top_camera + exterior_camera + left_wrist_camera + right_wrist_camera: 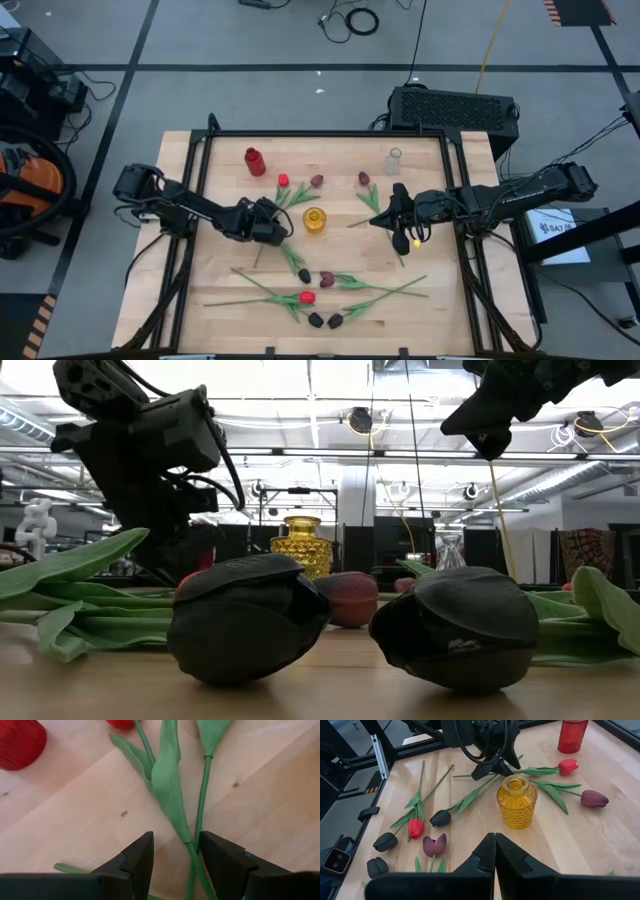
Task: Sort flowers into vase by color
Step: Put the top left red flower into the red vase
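Flowers, red, maroon and black fabric tulips on thin green stems (pixel 202 795), lie unsorted mid-table; the left gripper (pixel 176 851), jaws spread, straddles two crossing stems and need only close, while the right gripper (pixel 495 851) waits pinched empty.

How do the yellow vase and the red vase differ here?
The yellow vase is translucent amber, bulbous with a honeycomb texture and narrow neck; the red vase is a ribbed, straighter cylinder. The yellow vase stands mid-table, the red vase nearer the far edge. Both stand upright with no flowers in them.

Vase (pixel 314 220) mid-table between both arms, flowers (pixel 305 297) scattered in front & behind
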`<state>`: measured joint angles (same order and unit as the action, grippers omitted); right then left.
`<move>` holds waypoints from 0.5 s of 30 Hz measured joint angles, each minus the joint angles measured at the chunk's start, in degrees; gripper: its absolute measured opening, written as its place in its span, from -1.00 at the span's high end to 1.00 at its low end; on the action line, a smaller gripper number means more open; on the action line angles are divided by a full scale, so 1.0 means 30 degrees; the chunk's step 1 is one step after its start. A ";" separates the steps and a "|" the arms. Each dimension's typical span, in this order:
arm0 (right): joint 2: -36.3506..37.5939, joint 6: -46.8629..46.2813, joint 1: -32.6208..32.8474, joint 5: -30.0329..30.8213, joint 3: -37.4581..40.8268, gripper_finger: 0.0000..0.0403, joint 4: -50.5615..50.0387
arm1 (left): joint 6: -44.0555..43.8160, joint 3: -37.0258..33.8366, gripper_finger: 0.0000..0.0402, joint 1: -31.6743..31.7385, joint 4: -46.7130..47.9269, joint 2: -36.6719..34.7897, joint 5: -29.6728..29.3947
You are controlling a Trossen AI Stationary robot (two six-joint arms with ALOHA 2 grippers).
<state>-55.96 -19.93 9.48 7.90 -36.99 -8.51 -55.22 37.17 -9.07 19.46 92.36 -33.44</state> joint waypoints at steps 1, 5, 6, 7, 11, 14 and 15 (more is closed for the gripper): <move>0.0000 0.0030 0.0004 0.0000 0.0000 1.00 0.0000 | 0.0000 0.0000 0.15 0.0072 -0.0057 0.0000 0.0128; 0.0000 0.0316 -0.0002 -0.0007 0.0000 1.00 0.0000 | 0.0015 0.0000 0.21 0.0169 -0.0369 0.0000 0.0588; 0.0000 0.0323 0.0005 -0.0007 0.0000 1.00 -0.0003 | 0.0015 0.0000 0.24 0.0176 -0.0406 0.0000 0.0677; 0.0000 0.0330 -0.0001 -0.0007 0.0000 1.00 0.0000 | 0.0007 0.0000 0.28 0.0177 -0.0442 0.0000 0.0757; 0.0000 0.0367 0.0004 -0.0007 0.0000 1.00 -0.0007 | 0.0000 0.0018 0.49 0.0169 -0.0527 0.0000 0.0968; 0.0000 0.0367 0.0005 -0.0007 0.0000 1.00 -0.0007 | 0.0000 0.0022 0.69 0.0155 -0.0623 0.0007 0.1063; 0.0000 0.0367 0.0005 -0.0007 0.0000 1.00 -0.0007 | 0.0000 0.0029 0.75 0.0155 -0.0670 0.0007 0.1095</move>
<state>-55.96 -18.83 9.50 7.88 -36.99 -8.54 -55.22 37.26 -8.60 17.45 92.38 -30.15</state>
